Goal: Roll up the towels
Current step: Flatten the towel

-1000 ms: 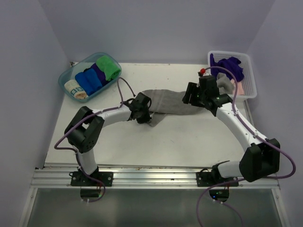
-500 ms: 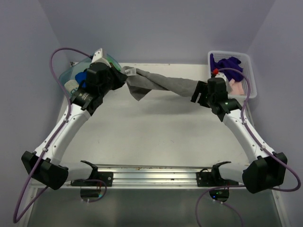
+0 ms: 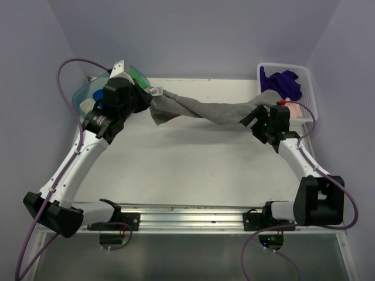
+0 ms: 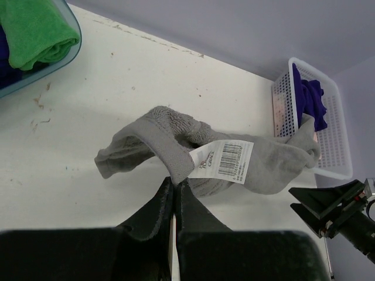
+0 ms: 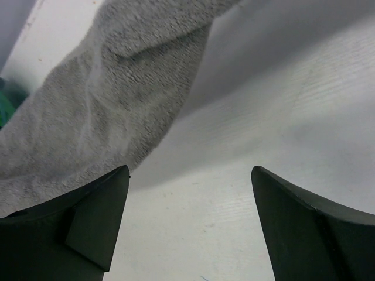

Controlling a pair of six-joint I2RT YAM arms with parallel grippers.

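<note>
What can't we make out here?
- Top view: left arm covers most of the bin; contents uncountable.
- Top view: pink towel in the basket mostly hidden by purple towel and right arm.
- Left wrist: label print on the grey towel too small to read.
- Right wrist: grey towel cut off by top and left edges.

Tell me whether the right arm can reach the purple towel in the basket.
Probably yes: the right tool is open and empty beside the basket, where the purple towel lies uncovered on top.
</note>
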